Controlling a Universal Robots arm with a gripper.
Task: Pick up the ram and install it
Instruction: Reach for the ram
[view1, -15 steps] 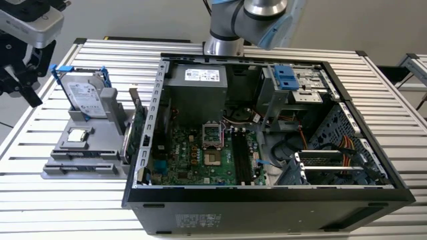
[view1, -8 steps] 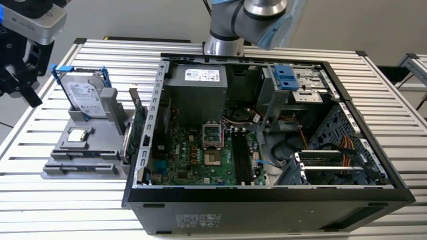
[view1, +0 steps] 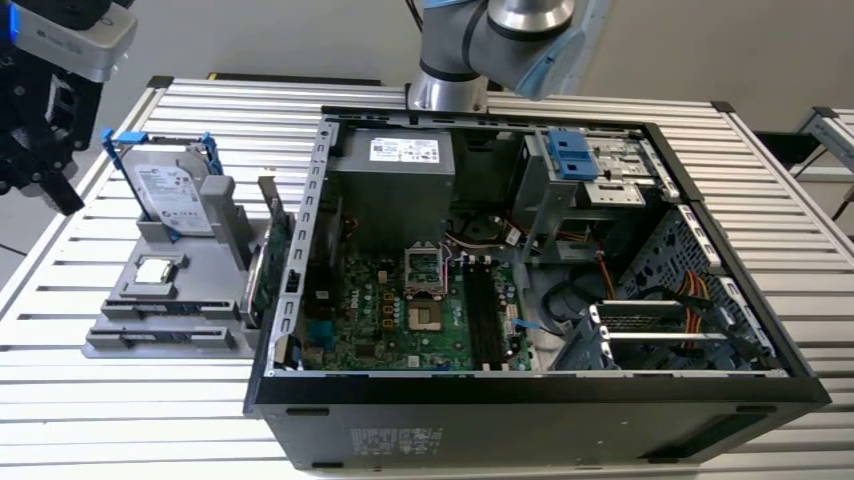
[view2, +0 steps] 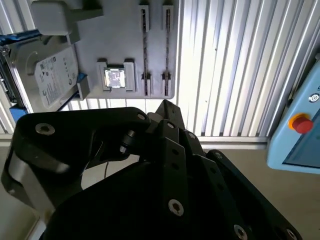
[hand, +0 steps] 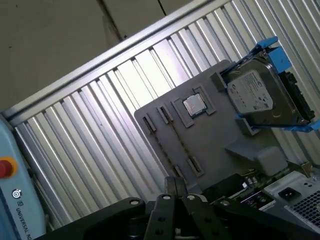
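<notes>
One hard drive (view1: 171, 195), one CPU chip (view1: 158, 268), one computer case (view1: 534, 425).

Robotics lab setup: slatted aluminium surface (view1: 200, 110), opened computer case (view1: 534, 410) mid-frame in the exterior view, grey parts fixture (view1: 160, 335) lower left, emergency-stop pendant (view2: 295, 147).

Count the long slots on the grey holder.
2. Both lie side by side on the grey holder: one slot next to the square chip, the other slot just beyond it. None look hidden.

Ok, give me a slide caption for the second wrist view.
Pincer in the foreground; beyond it, a grey fixture carrying a hard drive and a CPU chip.
</notes>
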